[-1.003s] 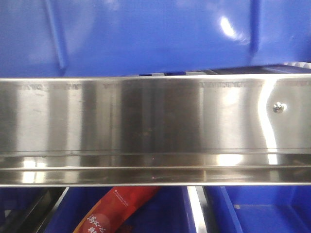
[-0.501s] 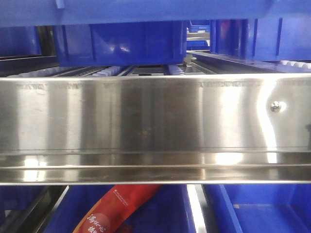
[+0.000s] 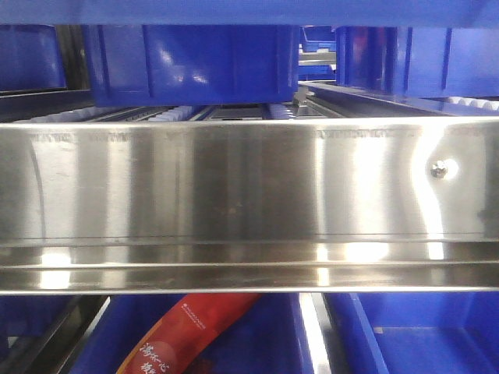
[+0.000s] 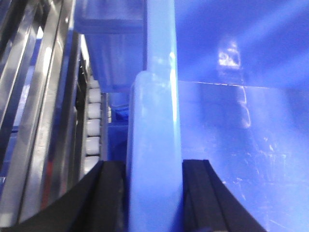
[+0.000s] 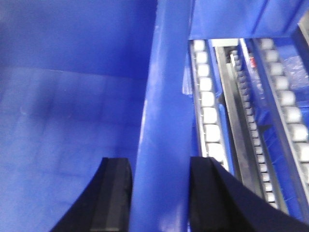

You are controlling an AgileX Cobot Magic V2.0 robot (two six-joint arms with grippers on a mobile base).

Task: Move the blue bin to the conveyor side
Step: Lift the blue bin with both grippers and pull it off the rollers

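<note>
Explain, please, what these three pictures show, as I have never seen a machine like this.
This is a two-armed robot on a wheeled base. The front camera looks out from its body: a steel rail across the middle, blue storage bins behind it, and a red packet in a lower bin. The other two cameras sit on the wrists. There the black left fingers clamp one wall of the big blue bin, and the right fingers clamp another. White rollers run alongside.
</note>
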